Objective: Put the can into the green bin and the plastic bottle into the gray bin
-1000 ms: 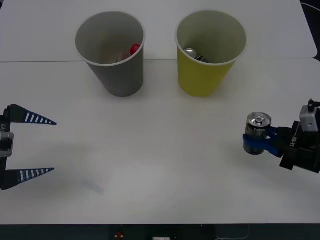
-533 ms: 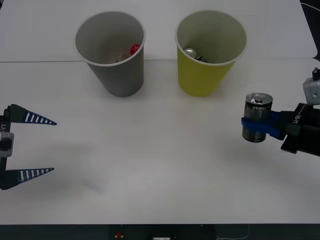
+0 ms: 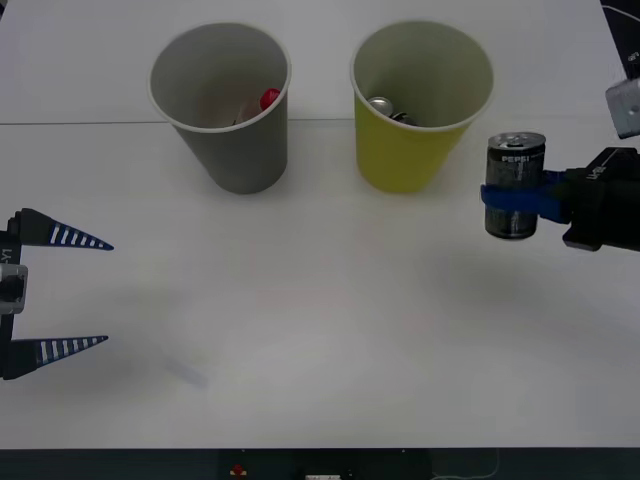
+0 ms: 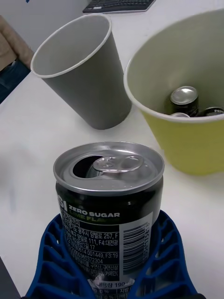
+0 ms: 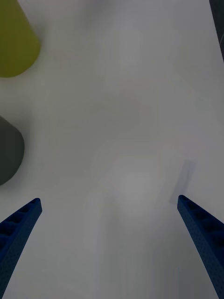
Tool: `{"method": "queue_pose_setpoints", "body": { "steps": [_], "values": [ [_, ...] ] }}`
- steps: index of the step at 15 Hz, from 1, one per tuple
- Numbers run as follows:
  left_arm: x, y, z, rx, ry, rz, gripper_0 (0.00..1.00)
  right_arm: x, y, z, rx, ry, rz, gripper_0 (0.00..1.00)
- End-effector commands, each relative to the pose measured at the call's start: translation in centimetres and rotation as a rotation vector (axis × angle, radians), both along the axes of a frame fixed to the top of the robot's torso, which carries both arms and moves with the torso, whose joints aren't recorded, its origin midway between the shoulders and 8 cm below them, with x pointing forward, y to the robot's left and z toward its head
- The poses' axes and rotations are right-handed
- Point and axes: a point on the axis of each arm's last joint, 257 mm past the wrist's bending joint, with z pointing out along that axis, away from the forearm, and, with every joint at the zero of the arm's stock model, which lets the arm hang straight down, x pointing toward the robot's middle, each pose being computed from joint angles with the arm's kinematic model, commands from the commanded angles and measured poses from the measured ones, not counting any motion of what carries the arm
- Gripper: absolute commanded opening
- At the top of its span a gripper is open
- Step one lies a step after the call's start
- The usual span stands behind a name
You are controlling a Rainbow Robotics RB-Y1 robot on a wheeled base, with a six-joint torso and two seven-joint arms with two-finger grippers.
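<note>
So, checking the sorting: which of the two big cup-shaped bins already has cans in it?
The yellow-green cup-shaped bin, right of the gray bin: silver-topped cans lie inside it.

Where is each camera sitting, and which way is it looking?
Front view: above the arms, looking down at the white table; left tool open on the left, right tool holding the Pepsi can.
Right wrist view: on the right wrist, looking past the can toward the gray bin and green bin.
Left wrist view: on the left wrist, facing the tabletop between its blue fingers.
Shared: both bins appear in all three.
</note>
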Motion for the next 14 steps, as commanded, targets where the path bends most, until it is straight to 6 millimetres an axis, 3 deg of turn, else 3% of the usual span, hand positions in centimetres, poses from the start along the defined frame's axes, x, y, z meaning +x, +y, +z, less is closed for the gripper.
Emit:
{"method": "queue_pose_setpoints", "body": {
  "steps": [1,6,14],
  "values": [
    [0.0,0.0,0.0,0.000,0.000,0.000,1.00,1.0,-0.3,1.3,-0.036,-0.022,0.009,0.00],
    [0.0,0.0,0.0,0.000,0.000,0.000,1.00,3.6,-0.3,3.9,-0.082,-0.068,0.017,0.00],
    [0.0,0.0,0.0,0.000,0.000,0.000,1.00,9.9,0.0,7.4,-0.154,-0.070,0.012,0.00]
  ]
}}
